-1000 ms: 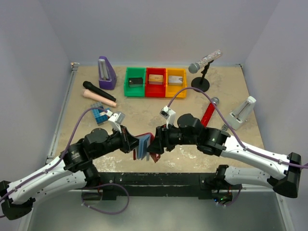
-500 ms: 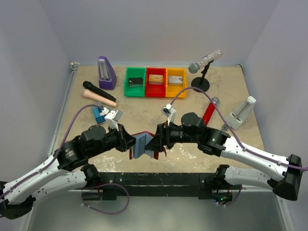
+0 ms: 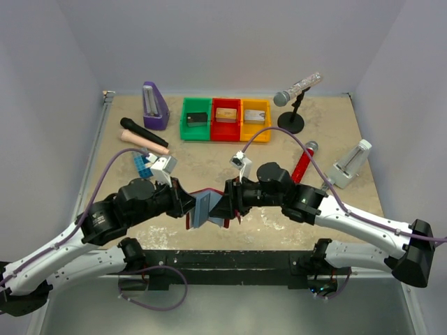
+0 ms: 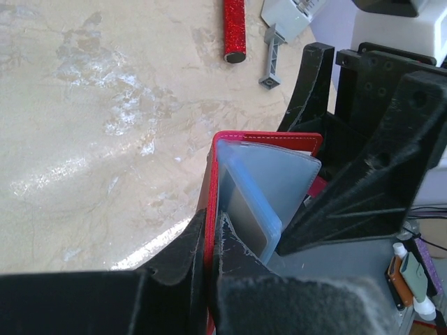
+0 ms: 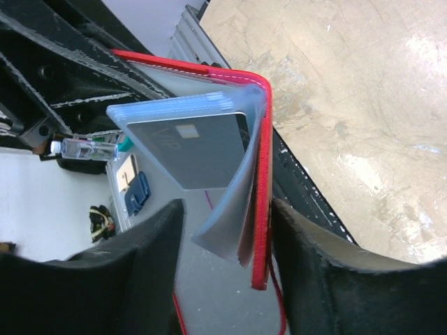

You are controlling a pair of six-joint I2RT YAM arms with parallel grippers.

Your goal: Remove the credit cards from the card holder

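Note:
The dark-red card holder [image 3: 205, 209] hangs open in the air between my two grippers, above the table's near edge. My left gripper [image 3: 188, 206] is shut on its red cover [image 4: 211, 181]; the left wrist view shows the cover pinched between the fingers [image 4: 209, 225]. Pale bluish pockets [image 4: 276, 174] fan out, with a silvery-grey card [image 4: 246, 213] in one. My right gripper [image 3: 225, 205] is open, its jaws straddling the other red cover [image 5: 262, 174] and the pockets [image 5: 227, 209]. A grey card [image 5: 199, 150] shows inside a pocket. The other cards are hidden.
Green [image 3: 183, 118], red [image 3: 225, 135] and yellow [image 3: 267, 122] bins with small blocks stand at the back. A purple metronome [image 3: 154, 106], a black microphone [image 3: 142, 132], a red microphone [image 3: 303, 162], a microphone on a stand [image 3: 295, 95] and a white device [image 3: 351, 164] lie around.
Both grippers and the card holder have barely moved. The holder stays pinched in my left gripper, and the right gripper has closed in around its other side.

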